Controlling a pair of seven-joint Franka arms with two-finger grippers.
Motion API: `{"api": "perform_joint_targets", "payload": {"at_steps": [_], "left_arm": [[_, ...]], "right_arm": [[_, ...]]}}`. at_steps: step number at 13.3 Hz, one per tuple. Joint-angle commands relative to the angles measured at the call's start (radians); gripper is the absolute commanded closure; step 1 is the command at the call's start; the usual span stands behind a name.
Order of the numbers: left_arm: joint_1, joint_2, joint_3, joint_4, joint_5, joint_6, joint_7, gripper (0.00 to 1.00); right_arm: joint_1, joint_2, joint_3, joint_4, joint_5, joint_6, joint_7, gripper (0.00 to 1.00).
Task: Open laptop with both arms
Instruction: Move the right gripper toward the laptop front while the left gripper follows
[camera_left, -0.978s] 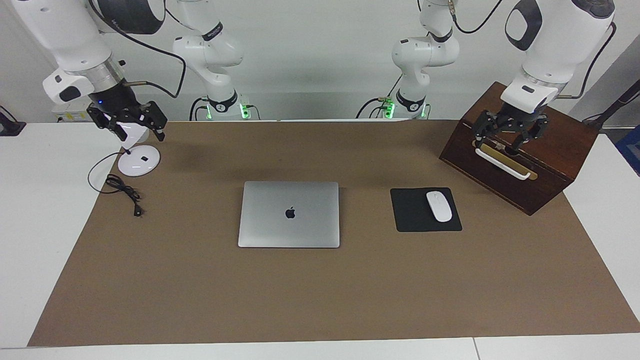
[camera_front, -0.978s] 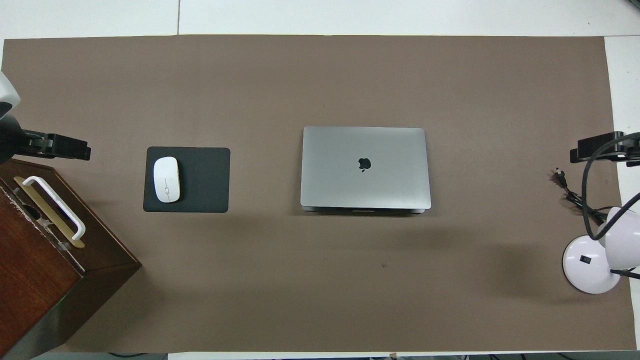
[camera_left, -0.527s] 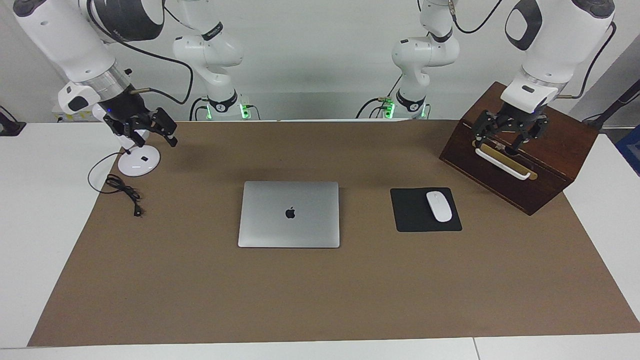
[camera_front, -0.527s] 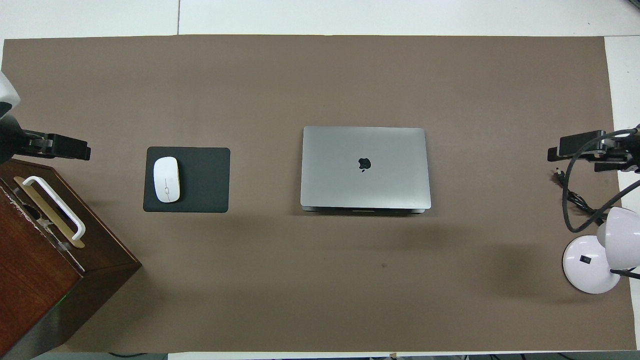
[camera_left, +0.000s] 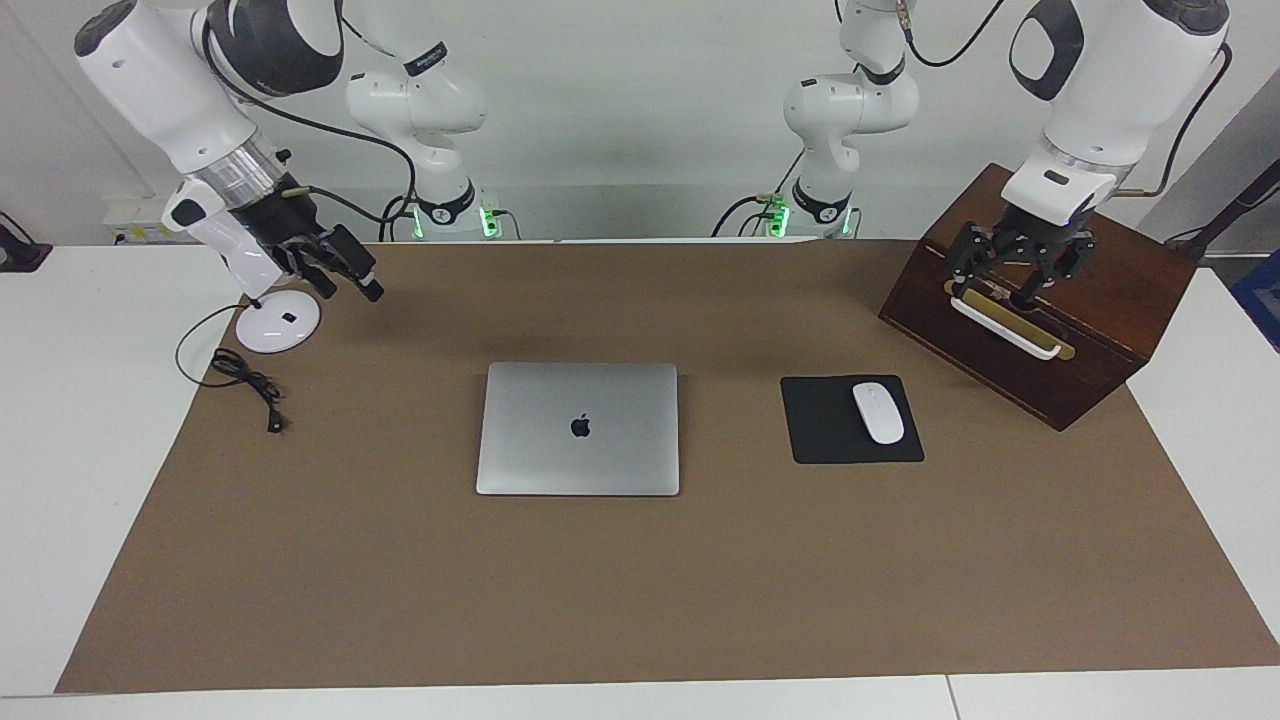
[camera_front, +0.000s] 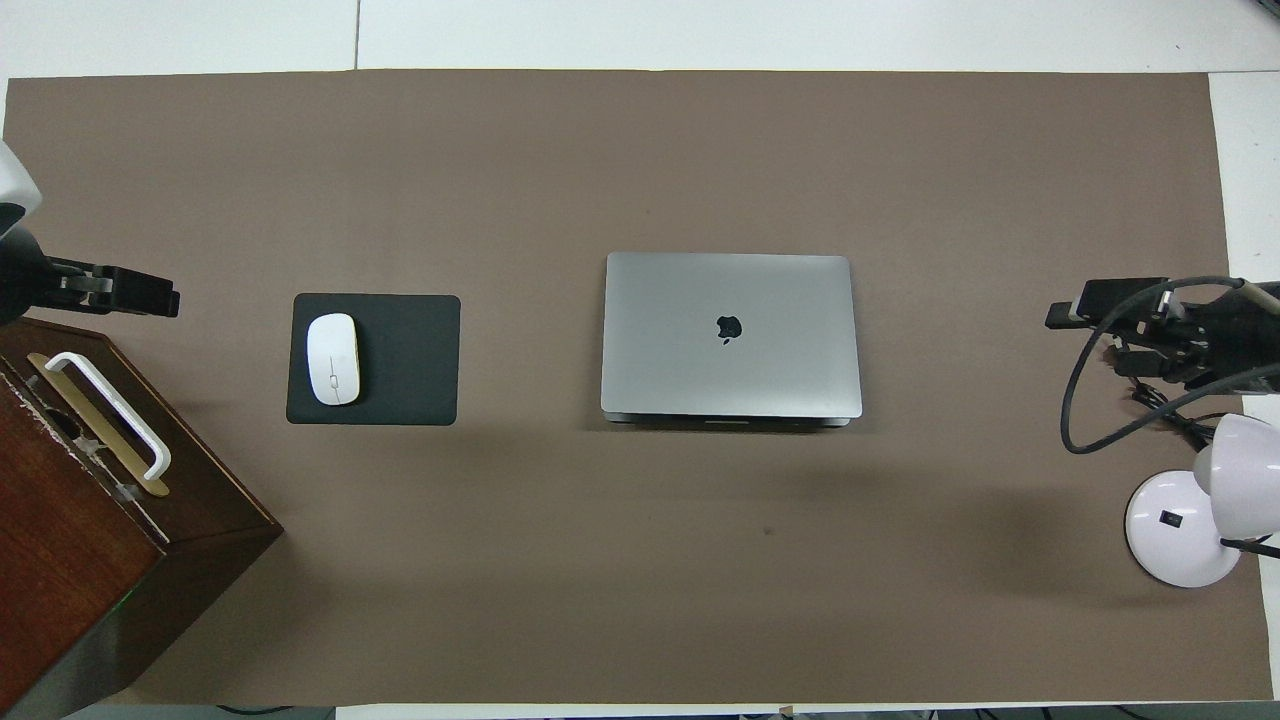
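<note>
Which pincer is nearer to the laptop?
Right pincer, in the air beside the lamp base. Left pincer hangs over the wooden box, past the mouse pad from the laptop.

White worktop (camera_left: 90, 480), most of it under a brown mat (camera_left: 640, 600) (seam lines show in the white near the edge farthest from the robots). Plain pale wall (camera_left: 640, 120) at the robots' end, evenly lit, soft shadows on mat. Blue obj. at frame edge (camera_left: 1262, 300), can't tell what.
</note>
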Motion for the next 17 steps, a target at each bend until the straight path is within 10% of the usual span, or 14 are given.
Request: {"api": "perform_joint_targets", "payload": {"at_steps": [1,11,12,14,15,17], "left_arm": [[-0.131,-0.003,0.008,-0.034,0.019,0.245,0.156,0.0],[-0.201,-0.039,0.001,-0.09,0.016,0.165,0.138,0.0],[-0.192,-0.039,0.001,-0.091,0.016,0.171,0.132,0.13],[-0.179,-0.039,0.008,-0.092,0.016,0.17,0.121,0.81],[-0.154,-0.039,0.008,-0.094,0.016,0.161,0.121,1.0],[-0.126,-0.068,0.007,-0.161,0.007,0.188,0.083,1.0]], "right_arm": [[0.05,-0.083,0.007,-0.127,0.069,0.119,0.154,0.0],[0.423,-0.195,0.009,-0.455,0.132,0.636,0.719,0.0],[0.44,-0.195,0.009,-0.469,0.132,0.659,0.739,0.0],[0.475,-0.19,0.009,-0.522,0.133,0.749,0.765,0.0],[0.49,-0.186,0.009,-0.535,0.133,0.775,0.768,0.0],[0.492,-0.184,0.009,-0.549,0.135,0.786,0.768,0.0]]}}
